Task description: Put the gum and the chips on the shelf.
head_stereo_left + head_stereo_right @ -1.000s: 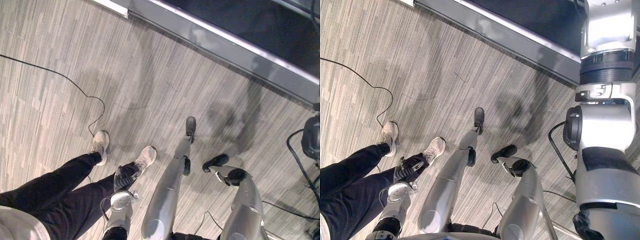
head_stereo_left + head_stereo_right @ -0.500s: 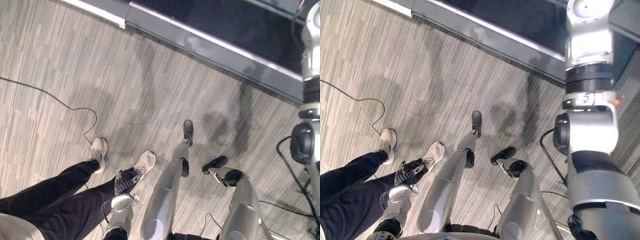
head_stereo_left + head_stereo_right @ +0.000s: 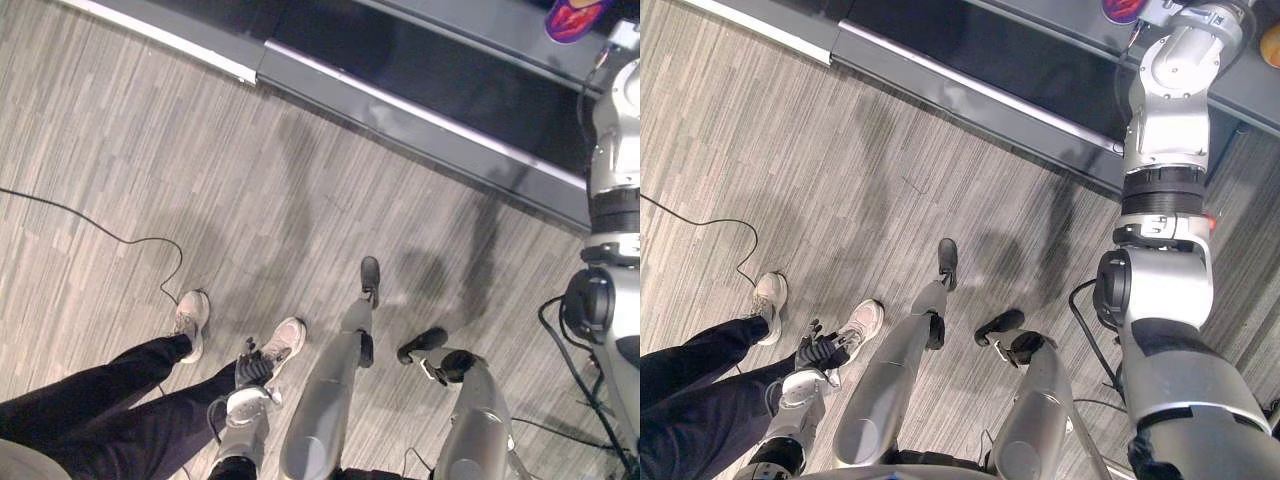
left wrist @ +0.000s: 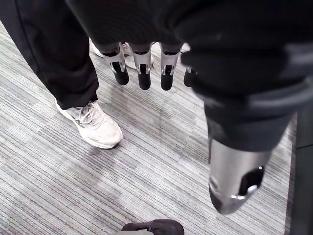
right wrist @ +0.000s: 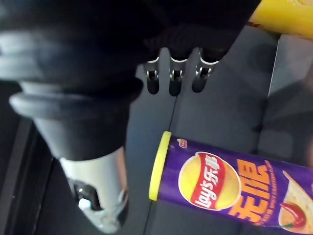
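Now, chips can (image 5: 220, 188) on shelf (image 5: 230, 117), right robot hand (image 5: 175, 81) apart

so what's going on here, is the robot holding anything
The robot's right hand is up at the dark shelf, fingers open and holding nothing. A purple chips can with a yellow lid stands upright on that shelf, apart from the fingers. The left hand hangs open and empty beside a person's white shoe.
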